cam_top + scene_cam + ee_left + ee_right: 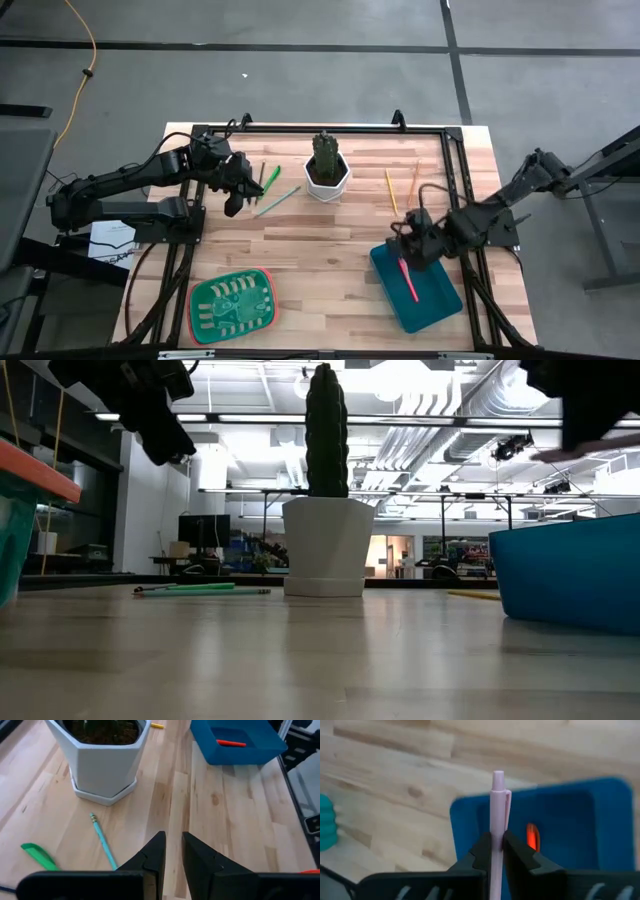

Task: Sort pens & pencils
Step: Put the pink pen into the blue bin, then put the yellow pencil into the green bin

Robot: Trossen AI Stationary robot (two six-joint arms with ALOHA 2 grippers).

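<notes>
One potted cactus (327,166) mid-table, between arms

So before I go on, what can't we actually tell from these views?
- Left gripper: the left wrist view shows a narrow gap between the fingers with nothing seen in it; the finger bases are cut off by the picture's edge.
- Pale pink pen in the right gripper: its lower end is cut off by the picture's edge in the right wrist view.
- Blue bin: in the low view its wall hides the contents.
</notes>
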